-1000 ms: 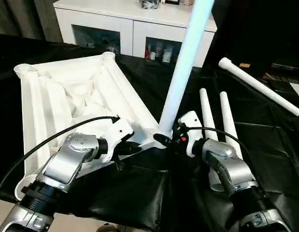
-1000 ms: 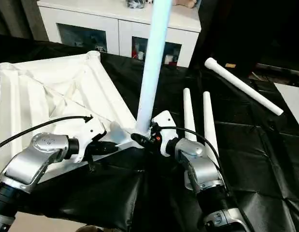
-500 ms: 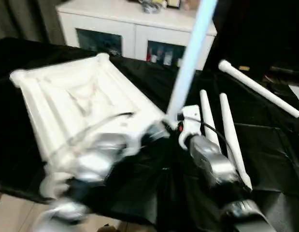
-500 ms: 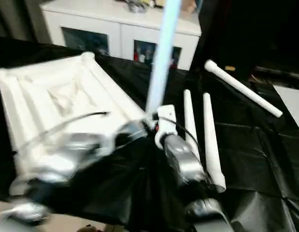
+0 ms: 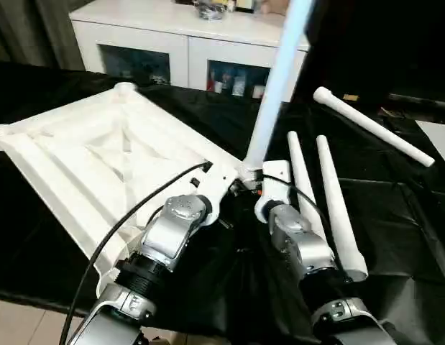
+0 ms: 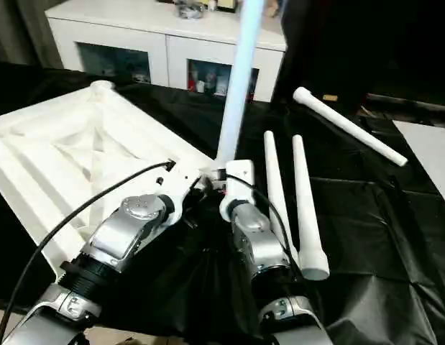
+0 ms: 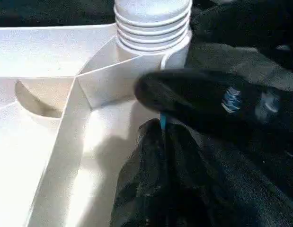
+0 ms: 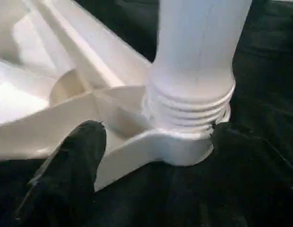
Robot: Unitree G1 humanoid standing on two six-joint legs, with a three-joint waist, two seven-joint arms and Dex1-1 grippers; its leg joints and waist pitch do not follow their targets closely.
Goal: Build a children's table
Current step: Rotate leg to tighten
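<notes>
table top point(image 5: 100, 154) upside down | leg point(image 5: 276, 79) upright in corner socket | left tool point(image 5: 226, 188) together | right tool point(image 5: 252, 188) unclear

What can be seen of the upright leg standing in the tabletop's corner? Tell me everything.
The upright leg is a round, smooth white plastic tube, tinted bluish by the light, running out of the top of the head views. It leans slightly. Its ribbed, threaded base sits in the corner socket of the upturned tabletop, with several threads still exposed above the socket. The right hand and left hand are close beside that corner; whether either touches the leg cannot be told.
</notes>
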